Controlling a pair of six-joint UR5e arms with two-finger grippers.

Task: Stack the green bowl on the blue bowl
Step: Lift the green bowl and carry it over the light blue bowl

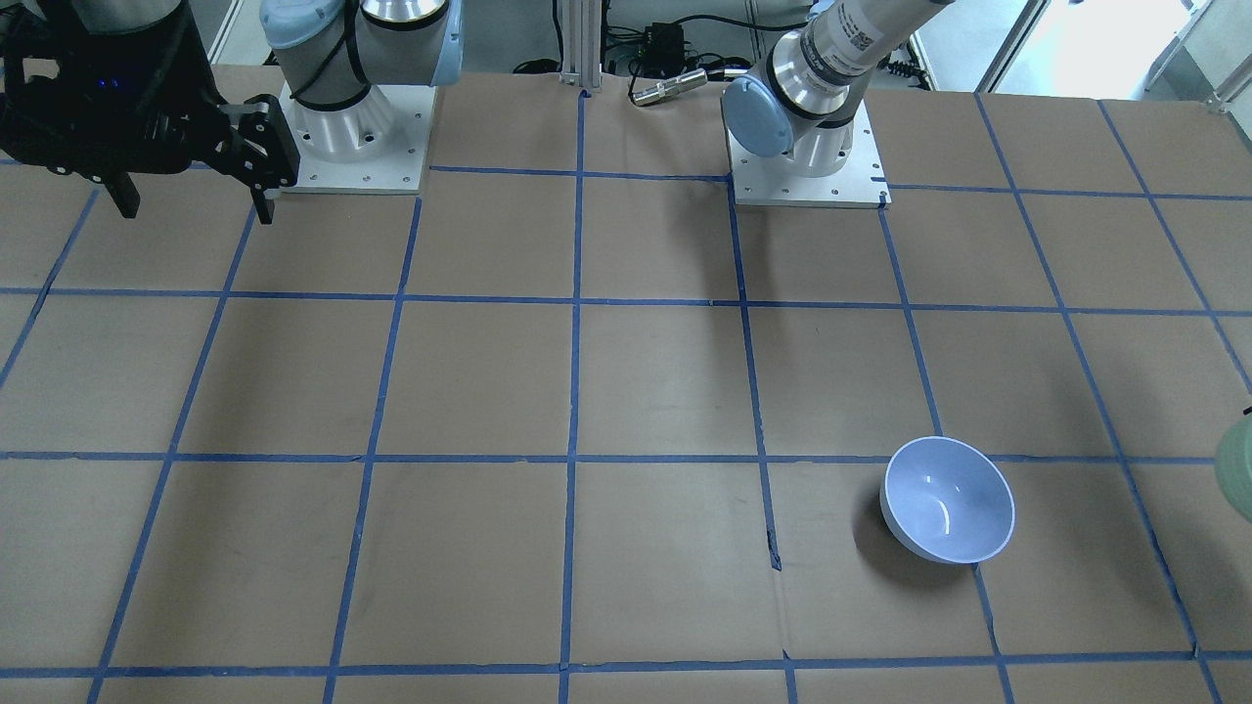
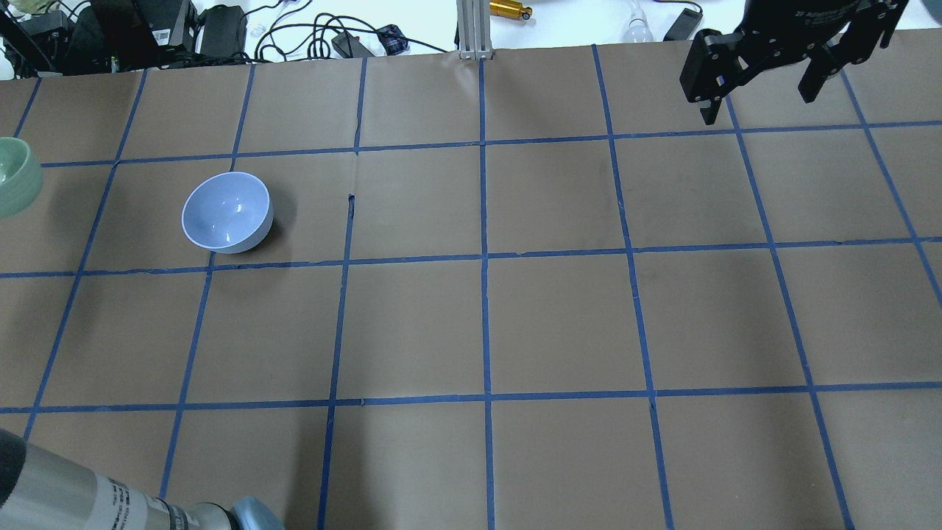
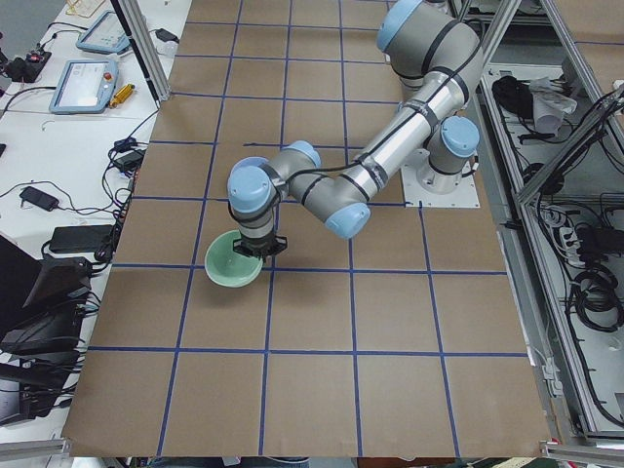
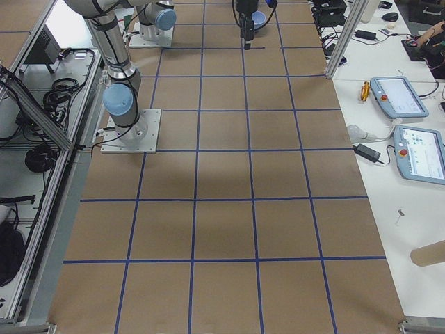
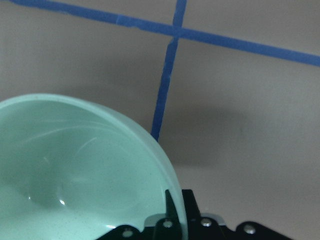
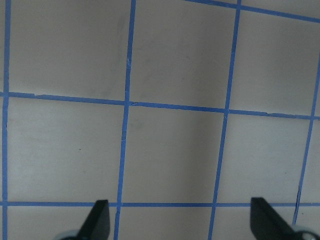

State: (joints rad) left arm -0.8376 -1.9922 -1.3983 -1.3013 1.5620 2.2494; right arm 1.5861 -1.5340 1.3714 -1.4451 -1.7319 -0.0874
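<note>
The green bowl (image 5: 75, 170) is pale mint and hangs a little above the table, gripped by its rim. It shows at the overhead view's left edge (image 2: 15, 177) and in the exterior left view (image 3: 234, 263). My left gripper (image 5: 170, 220) is shut on its rim. The blue bowl (image 2: 227, 212) stands upright and empty on the table, about one grid square to the right of the green bowl; it also shows in the front view (image 1: 947, 513). My right gripper (image 2: 758, 107) is open and empty, raised over the far right part of the table, far from both bowls (image 6: 182, 220).
The table is brown paper with a grid of blue tape (image 2: 484, 258). Cables and power bricks (image 2: 221, 29) and a metal post (image 2: 471, 29) line its far edge. The two arm bases (image 1: 357, 127) (image 1: 807, 161) stand on the robot's side.
</note>
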